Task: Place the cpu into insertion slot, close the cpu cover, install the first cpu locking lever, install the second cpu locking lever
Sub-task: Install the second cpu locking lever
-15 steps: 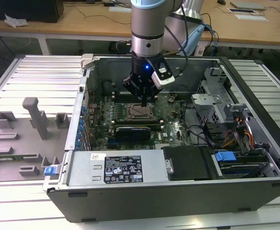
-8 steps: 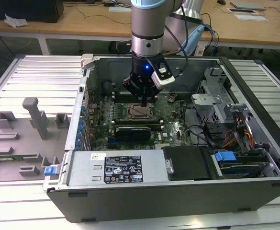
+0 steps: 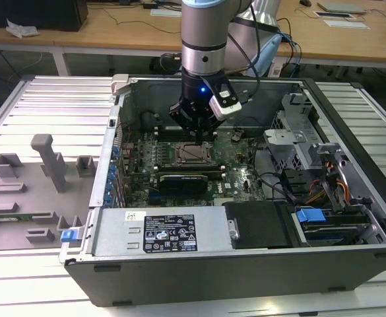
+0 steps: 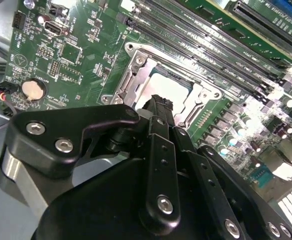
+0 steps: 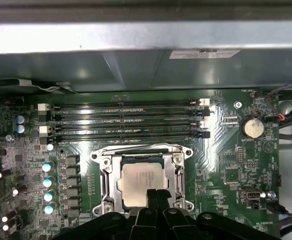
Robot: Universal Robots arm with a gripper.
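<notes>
The black matte claw (image 5: 153, 196) had its two slim fingers pressed together with nothing between them, tips right over the near edge of the small flat square cpu (image 5: 143, 183) with the dull silvery-grey metal face. That chip sat in the square dark-framed insertion slot (image 5: 142, 182), with the thin shiny metal cpu cover (image 5: 177, 172) lying down around it on the green motherboard (image 5: 225, 170).

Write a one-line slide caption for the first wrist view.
Closed gripper poised over the cpu seated in the insertion slot, cpu cover down, memory slots beyond.
</notes>
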